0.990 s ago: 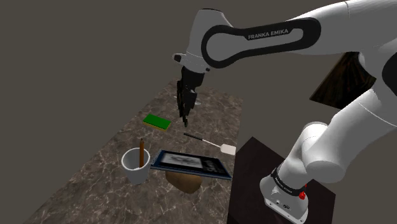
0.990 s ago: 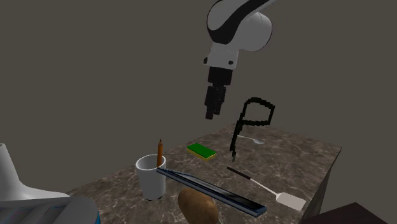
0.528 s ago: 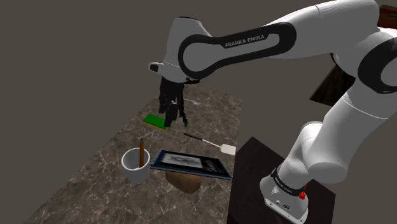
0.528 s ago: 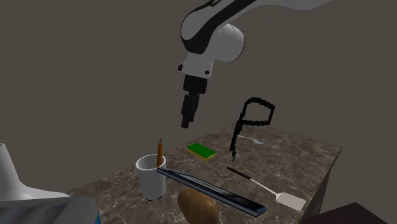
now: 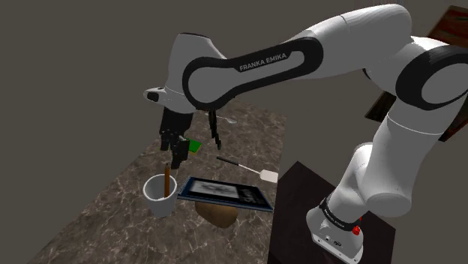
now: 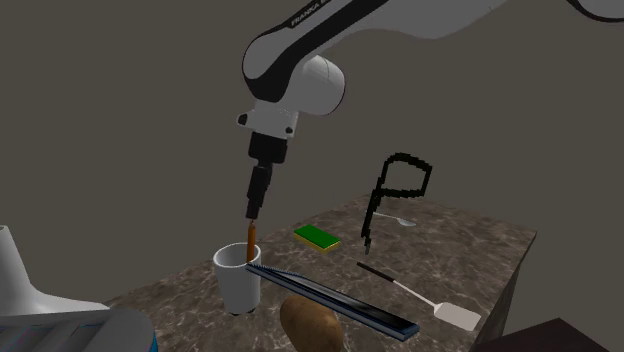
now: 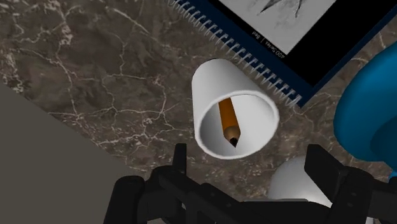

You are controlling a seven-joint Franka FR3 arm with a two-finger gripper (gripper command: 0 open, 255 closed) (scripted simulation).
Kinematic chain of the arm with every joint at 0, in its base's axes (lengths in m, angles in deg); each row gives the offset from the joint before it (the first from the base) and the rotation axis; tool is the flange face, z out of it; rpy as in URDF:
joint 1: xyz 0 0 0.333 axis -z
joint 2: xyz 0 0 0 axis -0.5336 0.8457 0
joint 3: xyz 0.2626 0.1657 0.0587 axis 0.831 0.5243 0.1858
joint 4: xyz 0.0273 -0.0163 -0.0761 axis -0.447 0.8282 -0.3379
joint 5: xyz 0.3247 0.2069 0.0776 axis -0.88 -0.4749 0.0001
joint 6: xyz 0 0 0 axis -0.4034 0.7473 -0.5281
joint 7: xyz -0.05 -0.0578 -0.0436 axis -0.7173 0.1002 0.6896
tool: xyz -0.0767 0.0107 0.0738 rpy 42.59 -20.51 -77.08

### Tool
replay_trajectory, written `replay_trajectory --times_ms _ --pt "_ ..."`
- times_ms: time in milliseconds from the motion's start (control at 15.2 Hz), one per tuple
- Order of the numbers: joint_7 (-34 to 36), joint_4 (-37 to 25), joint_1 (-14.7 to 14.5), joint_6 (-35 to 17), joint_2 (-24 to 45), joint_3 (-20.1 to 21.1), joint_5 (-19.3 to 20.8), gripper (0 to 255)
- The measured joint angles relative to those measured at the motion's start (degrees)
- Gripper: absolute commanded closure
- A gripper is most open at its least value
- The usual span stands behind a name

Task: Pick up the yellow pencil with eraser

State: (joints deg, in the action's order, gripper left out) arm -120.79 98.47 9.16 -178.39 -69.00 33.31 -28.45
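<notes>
The hand [image 6: 254, 207], fingers [image 7: 180, 162] apart, hangs above the pencil [image 7: 227, 121], apparently to straddle its tip; the cup [image 7: 207, 79] props it upright, point up.

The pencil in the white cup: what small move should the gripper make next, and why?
Probably a short straight descent with the fingers open. The gripper hovers just above the orange pencil, which stands tip-up in the white cup. In the wrist view its tip lies between the parted fingers, so lowering should bring them around the shaft.
</notes>
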Motion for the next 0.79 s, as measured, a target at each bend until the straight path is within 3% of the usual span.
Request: replay_trajectory --times_ms 396,462,792 --pt "-1.15 1.74 -0.22 -3.69 2.03 0.17 -0.28 0" --pt "-1.29 2.04 -0.21 -4.03 2.09 0.18 -0.34 255" --pt "-1.41 2.19 -0.20 -4.36 2.24 0.18 -0.38 255"
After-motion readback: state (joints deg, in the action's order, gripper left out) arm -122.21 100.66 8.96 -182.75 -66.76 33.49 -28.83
